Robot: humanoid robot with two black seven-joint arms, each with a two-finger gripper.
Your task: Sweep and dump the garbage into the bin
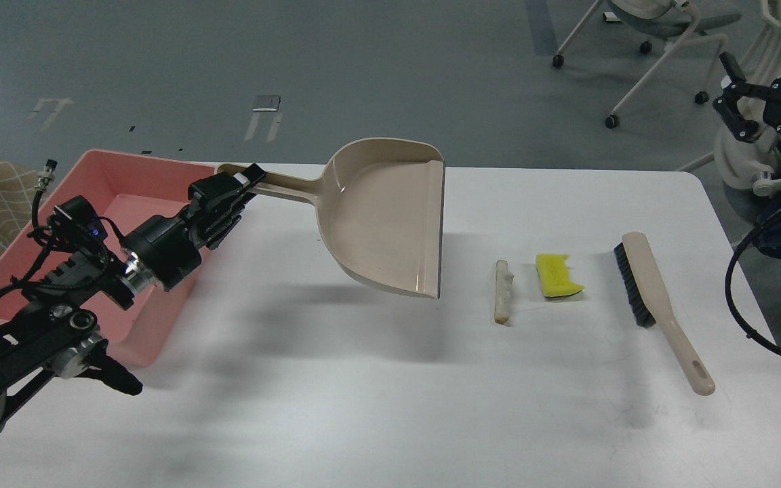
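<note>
The left gripper [245, 184] clamps the beige dustpan [384, 217] by its handle, holding it above the table [377, 393]. Well to its right lie the bread strip [503, 291] and yellow sponge [556, 276], then the brush [662, 305]. The pink bin [102, 196] sits just beneath and behind that gripper. Far right, the right gripper [736, 95] is open and empty.

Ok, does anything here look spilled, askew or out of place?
Nothing spilled or damaged. The two scraps, bread strip and sponge chunk, lie on the table between dustpan and brush. The dustpan is held tilted off the table by the left gripper, apparently on purpose. The bin looks empty.
</note>
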